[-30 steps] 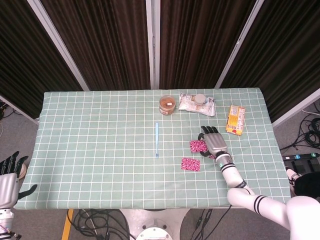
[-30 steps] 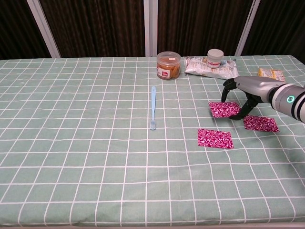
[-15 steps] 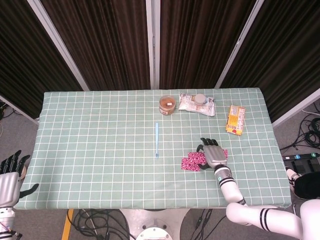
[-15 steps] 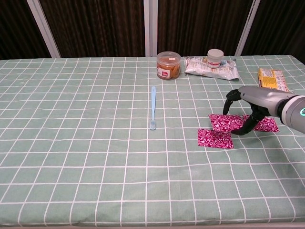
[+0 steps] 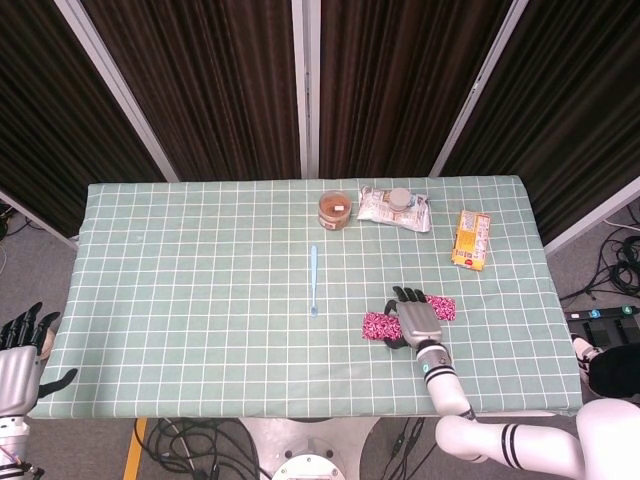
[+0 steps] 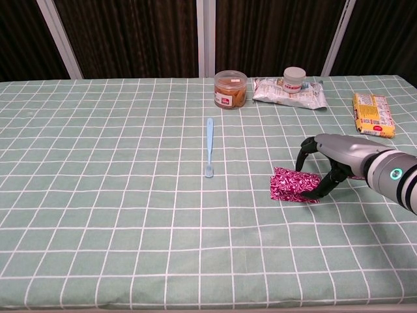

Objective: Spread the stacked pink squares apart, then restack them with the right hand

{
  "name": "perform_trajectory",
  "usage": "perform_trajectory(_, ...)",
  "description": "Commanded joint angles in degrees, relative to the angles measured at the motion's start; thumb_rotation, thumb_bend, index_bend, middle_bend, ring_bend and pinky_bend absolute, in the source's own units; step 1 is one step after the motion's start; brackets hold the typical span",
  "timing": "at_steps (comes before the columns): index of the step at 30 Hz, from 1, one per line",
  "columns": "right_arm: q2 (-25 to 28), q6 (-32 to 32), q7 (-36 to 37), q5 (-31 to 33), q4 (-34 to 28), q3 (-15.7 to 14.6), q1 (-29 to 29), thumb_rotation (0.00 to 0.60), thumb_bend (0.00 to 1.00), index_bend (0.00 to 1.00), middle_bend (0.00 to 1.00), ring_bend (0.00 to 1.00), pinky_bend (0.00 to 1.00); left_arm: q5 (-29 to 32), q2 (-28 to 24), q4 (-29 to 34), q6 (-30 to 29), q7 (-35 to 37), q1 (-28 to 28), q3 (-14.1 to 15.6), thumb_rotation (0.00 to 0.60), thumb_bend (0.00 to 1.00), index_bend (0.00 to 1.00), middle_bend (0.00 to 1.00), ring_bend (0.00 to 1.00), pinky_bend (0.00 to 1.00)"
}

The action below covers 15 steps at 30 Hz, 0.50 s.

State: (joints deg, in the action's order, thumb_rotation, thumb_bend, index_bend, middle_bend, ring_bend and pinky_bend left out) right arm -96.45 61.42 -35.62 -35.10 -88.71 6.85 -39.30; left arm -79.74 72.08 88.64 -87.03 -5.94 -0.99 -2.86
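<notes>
Right of the blue spoon (image 5: 313, 281) in the head view, the right hand (image 5: 416, 319) has shifted nearer it, fingers arched onto the pink squares (image 5: 379, 325), hiding their overlap; whether it grips is unclear. The left hand (image 5: 20, 350) hangs spread, cut off. In the chest view, the right hand (image 6: 329, 160) presses the pink squares (image 6: 293, 184), now gathered; the third is barely visible behind it.

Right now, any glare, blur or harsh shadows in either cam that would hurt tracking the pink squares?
Head view: even light, no glare, sharp; the right hand covers only the middle of the pink squares. Chest view: sharp on the squares, with only a soft shadow under the hand; the table's grid lines bow slightly toward the frame edges. Curtains are dark in both views.
</notes>
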Motion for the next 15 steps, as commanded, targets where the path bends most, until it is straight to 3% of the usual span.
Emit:
perform_trajectory(1, -0.42, 0.25, -0.43, 0.57, -0.08, -0.04, 0.13, 0.513, 0.16, 0.35, 0.04, 0.00, 0.00, -0.09, 0.13, -0.24, 0.04, 0.25, 0.01, 0.03, 0.600, 0.17, 0.22, 0.15, 0.11, 0.13)
perform_trajectory(15, -1.95, -1.25, 0.14, -2.25, 3.07, -0.20, -0.20, 0.514, 0.17, 0.35, 0.04, 0.00, 0.00, 0.17, 0.38, -0.73, -0.02, 0.83, -0.29, 0.08, 0.600, 0.17, 0.22, 0.15, 0.11, 0.13)
